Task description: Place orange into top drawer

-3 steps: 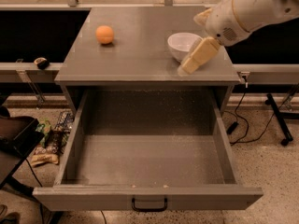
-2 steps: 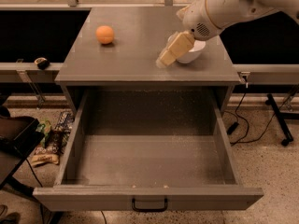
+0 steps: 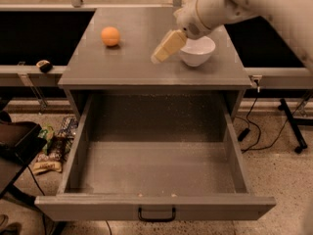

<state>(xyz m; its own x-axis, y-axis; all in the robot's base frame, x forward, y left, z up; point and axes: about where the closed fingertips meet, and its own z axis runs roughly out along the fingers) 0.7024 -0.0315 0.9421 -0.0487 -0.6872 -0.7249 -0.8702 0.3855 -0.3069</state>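
Wide, deep grey metal top drawer (image 3: 156,173) pulled open, below and camera-side of cream two-finger gripper (image 3: 157,58). Gripper over grey cabinet top (image 3: 142,70); opening: cannot tell. White bowl (image 3: 199,53) just picture-right. Small round orange (image 3: 110,35) well apart to picture-left, slightly beyond, on top.

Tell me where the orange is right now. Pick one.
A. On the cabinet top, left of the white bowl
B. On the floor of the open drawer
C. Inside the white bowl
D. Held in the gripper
A: the orange rests on the cabinet top, left of the white bowl and apart from the gripper, which hangs over the top between the two; the top drawer stands open below.
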